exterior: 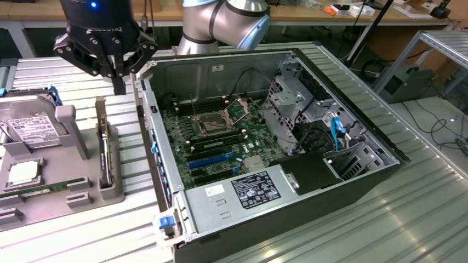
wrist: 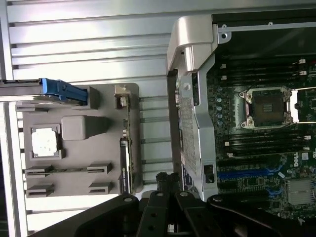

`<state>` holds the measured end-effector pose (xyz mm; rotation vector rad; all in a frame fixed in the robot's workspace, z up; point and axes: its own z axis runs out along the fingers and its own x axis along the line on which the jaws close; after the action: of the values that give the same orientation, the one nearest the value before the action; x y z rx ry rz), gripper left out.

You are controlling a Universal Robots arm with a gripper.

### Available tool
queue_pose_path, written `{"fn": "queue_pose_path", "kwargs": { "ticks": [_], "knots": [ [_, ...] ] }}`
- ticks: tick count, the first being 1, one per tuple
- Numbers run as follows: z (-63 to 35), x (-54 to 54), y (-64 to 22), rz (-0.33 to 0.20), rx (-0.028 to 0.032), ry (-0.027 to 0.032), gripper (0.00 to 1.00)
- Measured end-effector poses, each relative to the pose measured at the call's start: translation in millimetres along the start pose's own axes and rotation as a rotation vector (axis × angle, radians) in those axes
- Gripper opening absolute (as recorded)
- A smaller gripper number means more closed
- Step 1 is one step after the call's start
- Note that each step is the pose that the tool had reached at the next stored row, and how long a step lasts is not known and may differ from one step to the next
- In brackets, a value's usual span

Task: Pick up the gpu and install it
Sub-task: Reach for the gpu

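Observation:
The gpu [exterior: 105, 156] is a thin dark card standing on edge between two grey posts along the side of the grey tray [exterior: 69, 161] nearest the computer case. In the wrist view the gpu [wrist: 125, 165] lies along the tray's [wrist: 74, 158] edge beside the case wall. My gripper [exterior: 118, 87] hangs above the gap between the tray and the case, near the card's far end, with its black fingers pressed together and nothing between them. In the wrist view the gripper [wrist: 168, 178] shows its shut fingertips over the strip between the card and the case.
The open computer case [exterior: 219, 211] lies on its side with the motherboard [exterior: 219, 137] exposed, blue slots [exterior: 208, 160] along its near part. The tray also holds a hard drive [exterior: 29, 131], a processor chip [exterior: 22, 172] and a memory stick [exterior: 36, 192]. Ribbed metal table [exterior: 409, 208] all round.

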<state>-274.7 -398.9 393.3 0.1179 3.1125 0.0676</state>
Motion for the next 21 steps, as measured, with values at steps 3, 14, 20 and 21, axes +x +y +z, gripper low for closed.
{"fn": "queue_pose_path", "kwargs": {
  "ticks": [3, 14, 20, 21],
  "knots": [
    [-0.1, 5.1, -0.4, 0.000, 0.0000, 0.0000, 0.11],
    [-0.7, 23.6, -1.8, 0.000, 0.0000, 0.0000, 0.11],
    [-1.0, 34.4, -2.6, 0.000, 0.0000, 0.0000, 0.11],
    [-0.9, 34.7, -2.6, 0.000, 0.0000, 0.0000, 0.11]
  ]
}}
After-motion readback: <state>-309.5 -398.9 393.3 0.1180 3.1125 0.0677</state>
